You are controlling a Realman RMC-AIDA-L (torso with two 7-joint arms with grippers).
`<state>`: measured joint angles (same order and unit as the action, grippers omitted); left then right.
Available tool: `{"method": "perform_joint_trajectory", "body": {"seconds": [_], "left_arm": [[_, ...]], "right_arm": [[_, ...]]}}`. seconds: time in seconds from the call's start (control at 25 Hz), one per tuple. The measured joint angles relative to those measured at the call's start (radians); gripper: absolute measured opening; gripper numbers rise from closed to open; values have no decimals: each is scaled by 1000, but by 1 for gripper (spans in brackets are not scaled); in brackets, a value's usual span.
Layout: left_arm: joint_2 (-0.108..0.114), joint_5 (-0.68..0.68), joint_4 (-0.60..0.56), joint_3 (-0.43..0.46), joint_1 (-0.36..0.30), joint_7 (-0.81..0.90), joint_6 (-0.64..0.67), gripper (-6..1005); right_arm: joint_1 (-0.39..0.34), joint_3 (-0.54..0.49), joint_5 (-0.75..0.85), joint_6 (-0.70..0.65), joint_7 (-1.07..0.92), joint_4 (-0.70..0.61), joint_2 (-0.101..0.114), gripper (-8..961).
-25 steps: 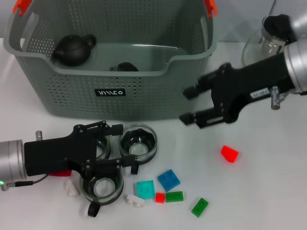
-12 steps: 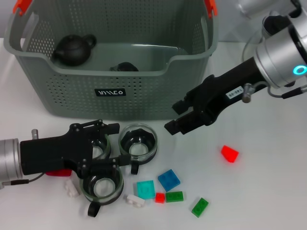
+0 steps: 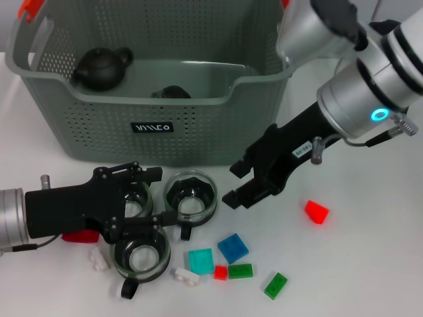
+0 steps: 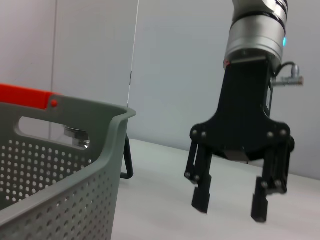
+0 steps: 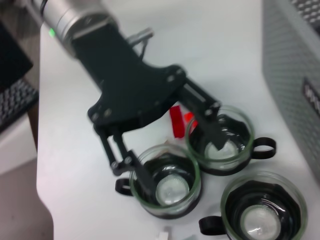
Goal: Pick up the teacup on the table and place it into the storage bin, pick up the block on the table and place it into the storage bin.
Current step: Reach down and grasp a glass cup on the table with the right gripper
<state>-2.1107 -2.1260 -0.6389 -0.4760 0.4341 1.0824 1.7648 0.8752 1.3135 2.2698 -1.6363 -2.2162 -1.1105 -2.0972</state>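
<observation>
While three glass teacups sat on the table in front of the storage bin point(image 3: 211, 135), I had the left gripper point(image 3: 149, 201) low over them with its fingers spread, one above the nearest teacup point(image 3: 140, 256) and one above the cup behind point(image 3: 135, 201), gripping neither yet. To the right, the third teacup point(image 3: 190, 196) stood untouched, the right gripper point(image 3: 243, 185) hovered spread and empty, and the blocks, including a blue block point(image 3: 232, 247) and a red block point(image 3: 316, 212), lay loose. Inside the bin I saw a dark teapot point(image 3: 100, 68), but a second dark shape point(image 3: 173, 92) was half hidden by the rim.

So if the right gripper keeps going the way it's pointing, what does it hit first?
Probably the glass teacup nearest it. The open right gripper points toward the cups in front of the storage bin, but it may pass above the rim.
</observation>
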Motion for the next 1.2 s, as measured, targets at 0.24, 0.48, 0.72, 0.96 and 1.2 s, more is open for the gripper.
{"method": "perform_joint_trajectory", "body": {"seconds": [0.24,0.48,0.72,0.96,1.2], "left_arm": [[-4,8,6,3,-11,0,-10,830],[-9,11,9,31,-23,4,-16,829],[-9,11,15,50,-27,8,-16,829],[-9,11,19,56,-29,8,-16,829],[-10,11,20,56,-29,11,-16,829]], "right_arm": [[2,71,1,49,130,31,-3,625],[10,189,1,124,195,41,-4,625],[34,314,21,225,211,42,-6,626],[53,403,57,291,211,44,-11,626],[80,466,78,345,233,65,-14,625]]}}
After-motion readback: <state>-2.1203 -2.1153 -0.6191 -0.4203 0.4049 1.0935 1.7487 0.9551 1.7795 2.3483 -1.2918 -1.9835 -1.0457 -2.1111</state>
